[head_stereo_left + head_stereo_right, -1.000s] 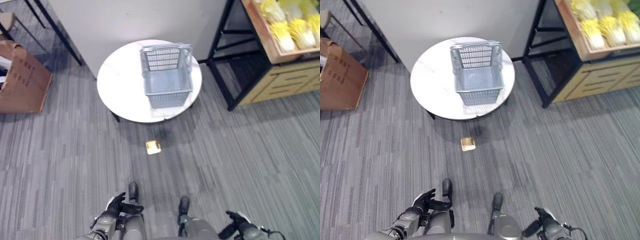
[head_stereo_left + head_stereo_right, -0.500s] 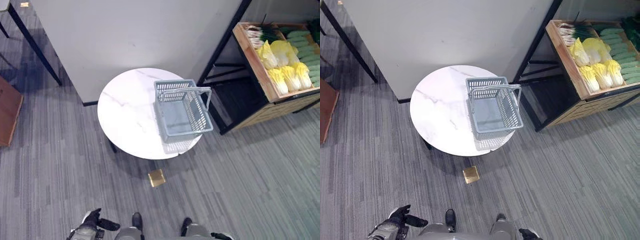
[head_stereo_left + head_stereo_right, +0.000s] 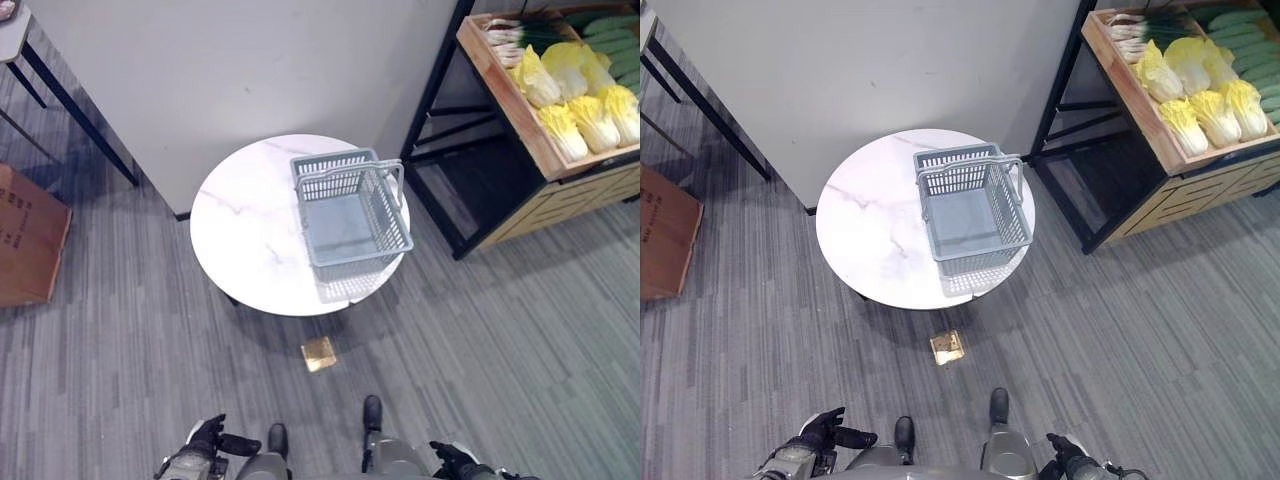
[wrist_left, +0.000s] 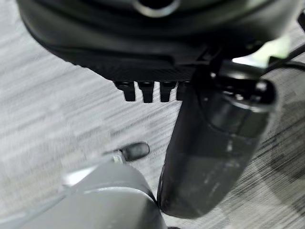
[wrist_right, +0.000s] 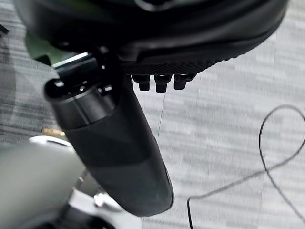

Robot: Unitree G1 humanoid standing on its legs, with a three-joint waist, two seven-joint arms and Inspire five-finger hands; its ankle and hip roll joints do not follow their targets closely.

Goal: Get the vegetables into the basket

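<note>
Two hands hang at our sides, above table height — our left hand with fingers relaxed and spread, holding nothing; our right hand likewise loose, empty. Grey basket sits at right edge of round white table, handle upright, nothing inside. Vegetables — yellow cabbages, green ones beside — lie in wooden crate on rack, well apart from basket. Versus half-second earlier: whole view shifted, so our camera moved; basket keeps same spot on table.

Grey basket empty on table; vegetables in crate.
</note>
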